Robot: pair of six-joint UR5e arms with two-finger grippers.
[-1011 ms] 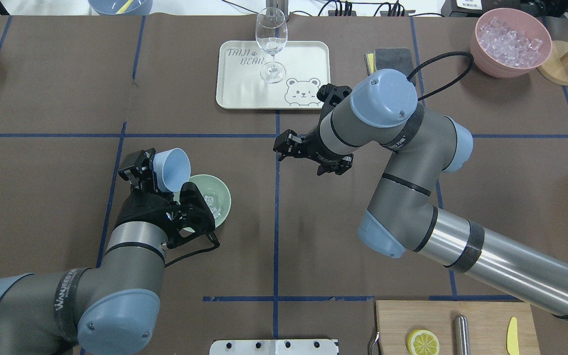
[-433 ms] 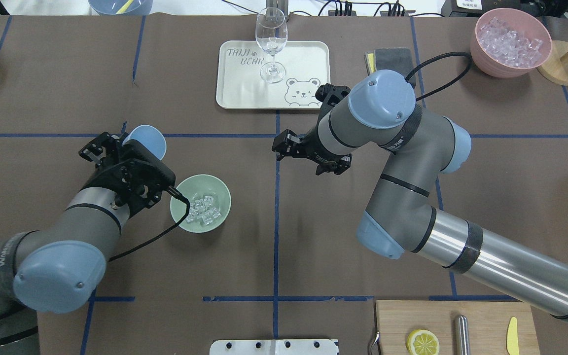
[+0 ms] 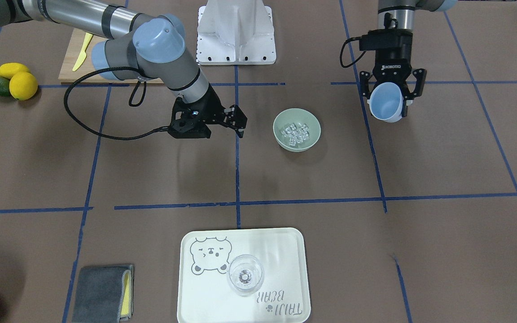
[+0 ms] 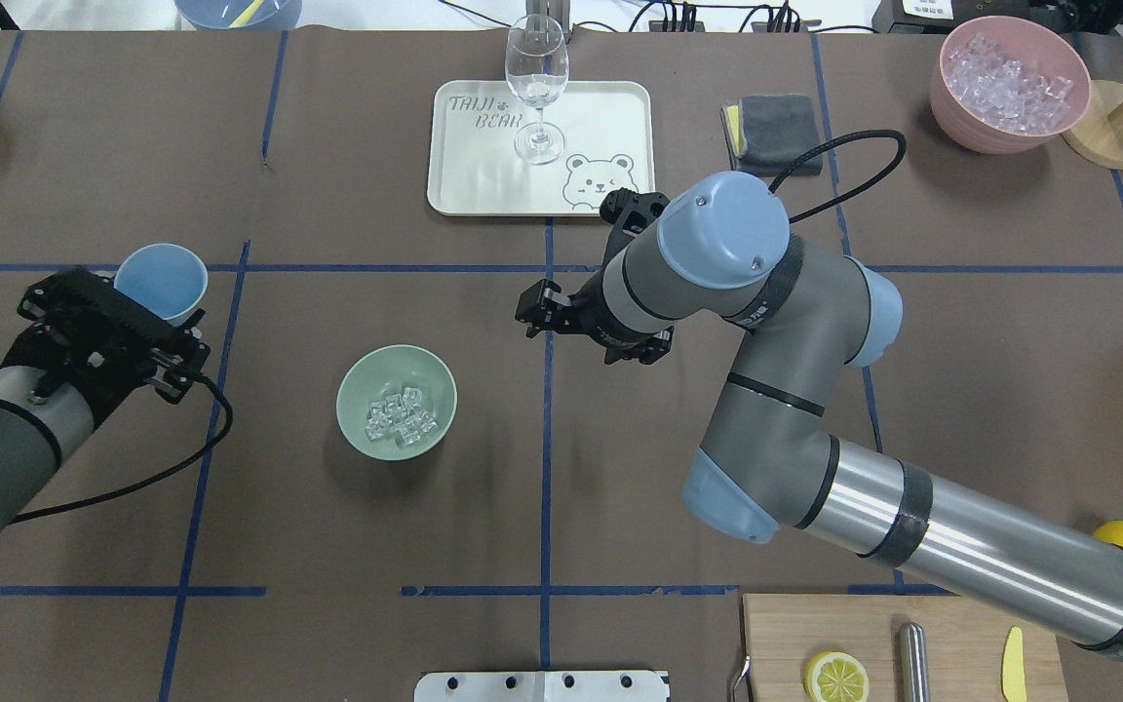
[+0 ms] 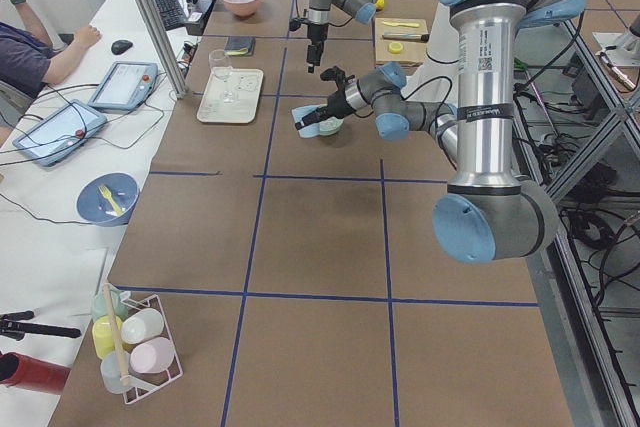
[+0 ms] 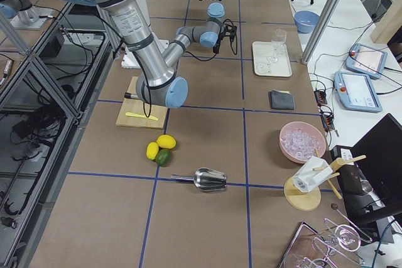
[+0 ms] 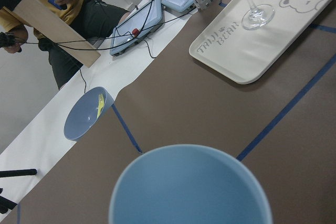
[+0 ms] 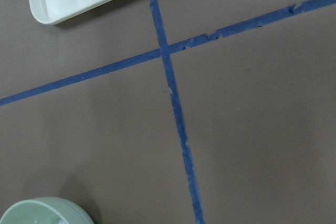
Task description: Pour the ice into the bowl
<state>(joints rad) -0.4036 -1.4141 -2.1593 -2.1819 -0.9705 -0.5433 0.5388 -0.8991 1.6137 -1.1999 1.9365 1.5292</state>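
The pale sage-green bowl [image 4: 396, 400] stands on the brown table and holds several clear ice cubes [image 4: 402, 417]. It also shows in the exterior front-facing view [image 3: 297, 129], with the ice [image 3: 296, 131] inside. My left gripper [image 4: 157, 292] is shut on a light blue cup [image 4: 162, 278], which it holds tilted, left of the bowl and apart from it. The left wrist view shows the cup [image 7: 190, 187] empty inside. My right gripper [image 4: 532, 314] hovers open and empty to the right of the bowl; it also shows in the front-facing view [image 3: 238, 119].
A white bear tray [image 4: 610, 117] with a wine glass [image 4: 536, 88] sits at the back centre. A pink bowl of ice [image 4: 1008, 83] and a grey cloth [image 4: 778, 122] are at the back right. A cutting board [image 4: 951, 614] with a lemon half lies front right.
My left arm has swung left, carrying the blue cup away from over the bowl and turning it partly back towards upright. The ice lies in the bowl. My right arm has shifted slightly left.
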